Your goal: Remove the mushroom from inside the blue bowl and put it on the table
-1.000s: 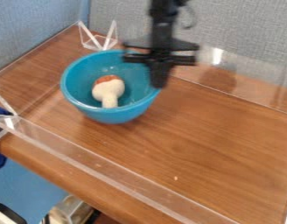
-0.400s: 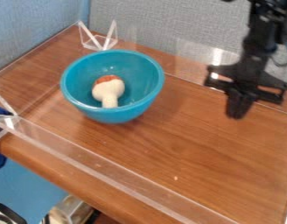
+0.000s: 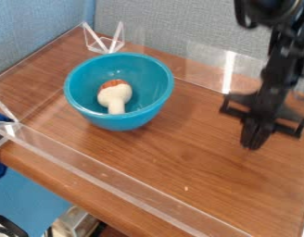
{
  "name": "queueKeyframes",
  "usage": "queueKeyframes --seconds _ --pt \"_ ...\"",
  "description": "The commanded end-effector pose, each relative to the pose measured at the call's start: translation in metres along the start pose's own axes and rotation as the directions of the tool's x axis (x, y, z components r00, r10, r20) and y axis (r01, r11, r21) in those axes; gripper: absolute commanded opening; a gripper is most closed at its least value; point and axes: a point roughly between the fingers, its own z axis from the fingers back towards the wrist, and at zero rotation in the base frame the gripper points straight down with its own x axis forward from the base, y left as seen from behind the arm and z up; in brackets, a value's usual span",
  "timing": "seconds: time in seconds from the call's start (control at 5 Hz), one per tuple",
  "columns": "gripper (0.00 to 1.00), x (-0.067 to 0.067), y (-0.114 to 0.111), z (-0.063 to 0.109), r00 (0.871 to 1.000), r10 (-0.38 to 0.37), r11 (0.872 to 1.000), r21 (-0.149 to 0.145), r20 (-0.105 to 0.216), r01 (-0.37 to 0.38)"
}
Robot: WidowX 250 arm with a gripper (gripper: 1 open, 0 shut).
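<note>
1. The hand (image 3: 255, 141) points straight down at the worktop (image 3: 180, 139), fingers together, gripping nothing.
2. At its nine o'clock, well apart, sits the blue bowl (image 3: 118, 91).
3. The mushroom (image 3: 114, 94) lies inside that bowl.

No readable text or labels anywhere

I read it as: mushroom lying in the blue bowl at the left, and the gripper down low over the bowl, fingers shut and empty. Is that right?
Not quite. The gripper is not over the blue bowl; it is down over bare table well to the bowl's right, as the camera view shows. The rest holds: the mushroom lies in the bowl, and the fingers are shut with nothing in them.
</note>
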Motion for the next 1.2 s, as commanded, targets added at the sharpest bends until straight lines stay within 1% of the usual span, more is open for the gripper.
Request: queueKeyframes --seconds 0.0,0.4,0.6,0.8,1.0 --pt "0.0 0.012 0.016 0.006 0.999 0.022 1.0 -0.014 0.037 -0.021" --pt "0.0 0.009 0.011 0.003 0.997 -0.062 0.998 -0.007 0.038 0.062" --pt "0.0 0.012 0.012 0.002 0.999 -0.028 1.0 -0.002 0.033 0.028" --pt "1.0 0.019 0.027 0.0 0.999 0.003 1.0 0.001 0.032 -0.003" --pt "0.0 0.026 0.041 -0.002 0.999 0.029 1.0 0.001 0.032 -0.029"
